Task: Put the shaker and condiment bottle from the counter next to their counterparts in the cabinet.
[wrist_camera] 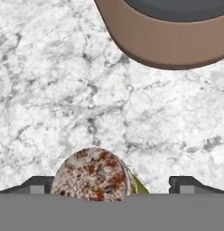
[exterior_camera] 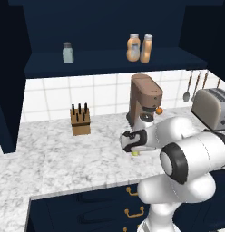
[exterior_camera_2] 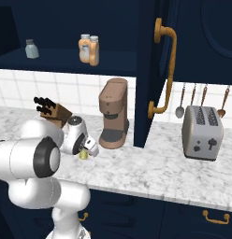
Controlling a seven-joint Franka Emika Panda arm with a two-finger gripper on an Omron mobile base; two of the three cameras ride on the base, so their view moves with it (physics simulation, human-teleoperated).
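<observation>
The yellow-green shaker (exterior_camera: 135, 152) (exterior_camera_2: 83, 155) stands on the marble counter (exterior_camera: 64, 154) in front of the coffee machine. In the hand view I look down on its speckled cap (wrist_camera: 92, 173). My gripper (exterior_camera: 134, 148) (exterior_camera_2: 85, 151) (wrist_camera: 113, 185) hangs right over it, open, with a fingertip (wrist_camera: 37, 185) on each side and the shaker nearer the left one. On the cabinet (exterior_camera: 110, 61) shelf the slim orange condiment bottle (exterior_camera: 147, 49) (exterior_camera_2: 94, 50) stands touching the bulbous orange bottle (exterior_camera: 134, 47) (exterior_camera_2: 84, 48). The pale grey-blue shaker (exterior_camera: 67, 52) (exterior_camera_2: 31, 49) stands far to their left.
A brown coffee machine (exterior_camera: 144, 97) (exterior_camera_2: 113, 112) (wrist_camera: 168, 31) stands just behind the shaker. A knife block (exterior_camera: 80, 120) (exterior_camera_2: 54, 112) is to the left, a toaster (exterior_camera: 212, 106) (exterior_camera_2: 202, 133) to the right. The open cabinet door with its brass handle (exterior_camera_2: 167, 70) juts out beside the coffee machine.
</observation>
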